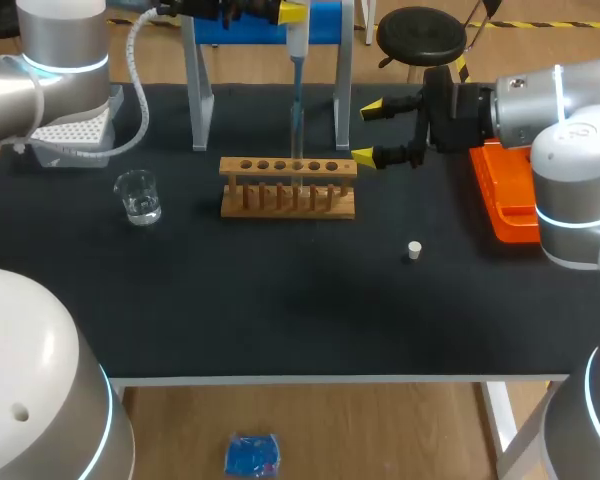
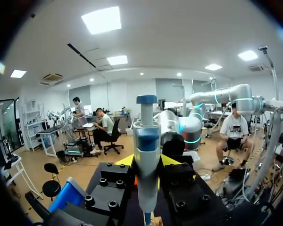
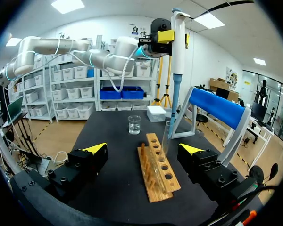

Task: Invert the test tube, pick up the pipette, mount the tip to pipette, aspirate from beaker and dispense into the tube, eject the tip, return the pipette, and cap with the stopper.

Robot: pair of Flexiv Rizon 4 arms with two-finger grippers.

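Observation:
My left gripper (image 1: 280,14) is shut on the white and blue pipette (image 1: 296,60), which hangs upright above the wooden rack (image 1: 288,187). The pipette's tip reaches down into the clear test tube (image 1: 298,160) that stands in the rack. In the left wrist view the pipette (image 2: 146,155) sits clamped between the fingers of my left gripper (image 2: 146,165). My right gripper (image 1: 370,131) stands open just right of the rack, holding nothing. Seen from the right wrist, my right gripper (image 3: 144,148) faces the rack (image 3: 158,167), the tube (image 3: 166,139) and the pipette (image 3: 178,56). The beaker (image 1: 138,197) stands at the left. The white stopper (image 1: 414,250) lies to the front right.
A white tip box (image 1: 70,135) sits at the back left. The pipette stand (image 1: 195,90), with grey legs and a blue top, is behind the rack. An orange tray (image 1: 505,190) lies at the right edge under my right arm.

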